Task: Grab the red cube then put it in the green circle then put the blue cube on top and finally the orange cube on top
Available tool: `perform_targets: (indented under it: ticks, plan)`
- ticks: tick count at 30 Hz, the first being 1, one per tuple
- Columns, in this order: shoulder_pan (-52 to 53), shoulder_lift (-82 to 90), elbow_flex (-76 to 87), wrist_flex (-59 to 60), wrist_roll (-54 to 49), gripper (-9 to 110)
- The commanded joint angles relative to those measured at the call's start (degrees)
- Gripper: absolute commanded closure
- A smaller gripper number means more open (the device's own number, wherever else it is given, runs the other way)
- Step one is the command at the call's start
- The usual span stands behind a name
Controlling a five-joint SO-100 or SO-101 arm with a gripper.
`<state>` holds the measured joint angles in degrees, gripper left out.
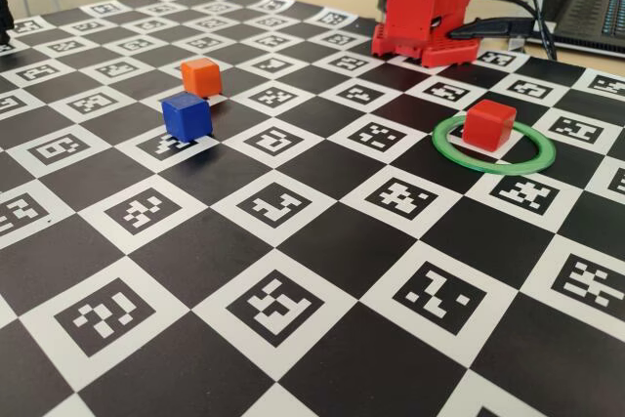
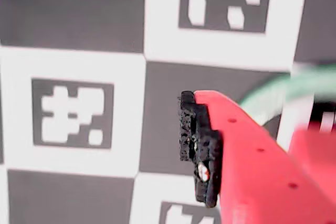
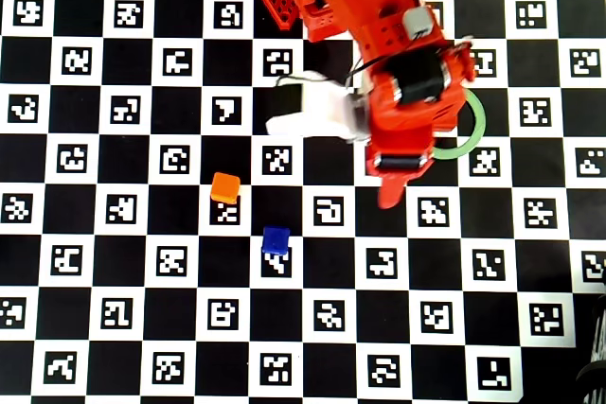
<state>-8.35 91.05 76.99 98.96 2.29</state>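
Red cube (image 1: 488, 123) is sitting inside the green circle (image 1: 532, 157) on the checkered table (image 1: 322, 358), while the tool (image 3: 390, 198) is hovering nearby, its grip state impossible to tell.

Board (image 1: 322, 271): flat checkerboard of black squares and white squares, each white square carrying a black blocky marker pattern.
Small matte red plastic cube (image 1: 488, 124): plain red, no markings.
Thin translucent green plastic ring (image 1: 532, 159): pale green, see-through.
Small matte deep-blue plastic cube (image 1: 186, 115): solid dark blue.
Small matte bright-orange plastic cube (image 1: 200, 76): solid orange, lighter than the red one.
Plastic robot arm (image 3: 398, 73): red shell, with black and grey parts and a white piece at its 9 o'clock side in the overhead view.
Gripper finger (image 2: 252, 166): red with small holes, edged by a rough black pad (image 2: 197, 145).
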Motion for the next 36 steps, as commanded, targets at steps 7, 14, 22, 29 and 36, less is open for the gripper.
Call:
perform_targets:
  ticks: [7,14,22,29,36]
  plan:
    - [12.1,-3.4,-10.1,3.3,-10.6,67]
    - [16.5,-10.8,-14.2,1.2,-10.3,61]
    - [19.2,-17.6,-14.9,-3.4,-10.5,51]
    - [20.0,-22.0,-11.0,-10.5,-10.7,51]
    - [19.5,-23.1,-4.7,-17.6,-9.4,51]
